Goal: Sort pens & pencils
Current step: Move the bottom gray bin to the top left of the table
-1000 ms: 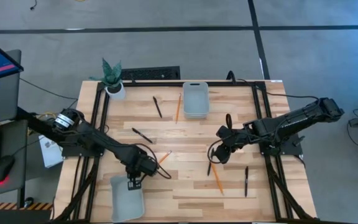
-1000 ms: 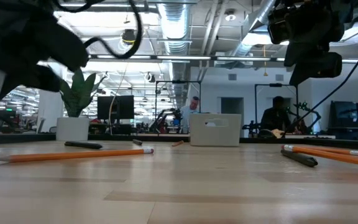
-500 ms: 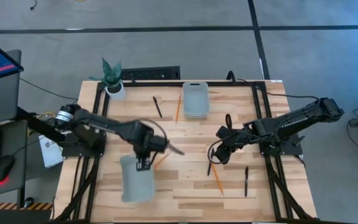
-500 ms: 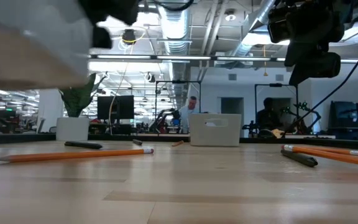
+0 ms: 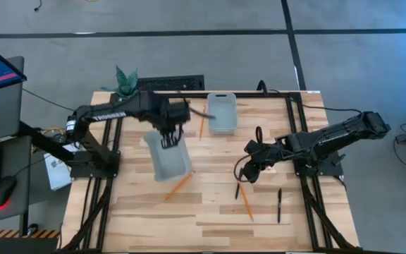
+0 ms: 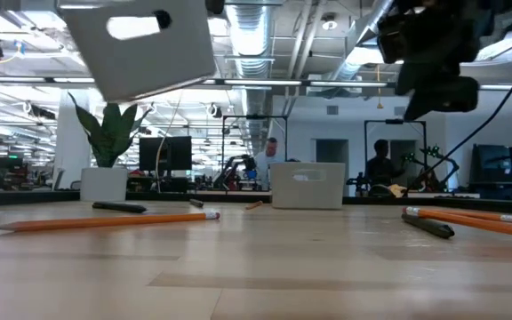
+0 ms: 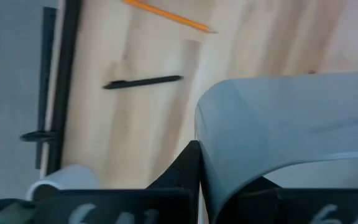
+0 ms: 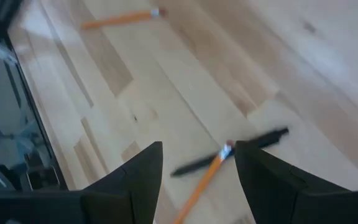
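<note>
My left gripper (image 5: 167, 140) is shut on the rim of a grey bin (image 5: 169, 161), which hangs tilted above the table's middle left; the same bin (image 6: 140, 44) shows high in the low view. A second grey bin (image 5: 222, 113) stands at the back. My right gripper (image 5: 248, 171) hovers open, right of centre, over a black pen (image 8: 229, 155) crossed by an orange pencil (image 8: 201, 180). Another pencil (image 5: 178, 185) lies below the lifted bin, one (image 5: 201, 123) beside the back bin, and a pen (image 5: 279, 205) at the front right.
A potted plant (image 5: 127, 88) stands at the back left corner. Black frame rails (image 5: 111, 141) run along both sides of the wooden table. In the left wrist view a pen (image 7: 143, 82) and a pencil (image 7: 169, 15) lie beyond the held bin. People sit in the room behind.
The left arm has lifted the grey bin from the table's front left and swung it up toward the back middle. The right arm has stayed almost still.
</note>
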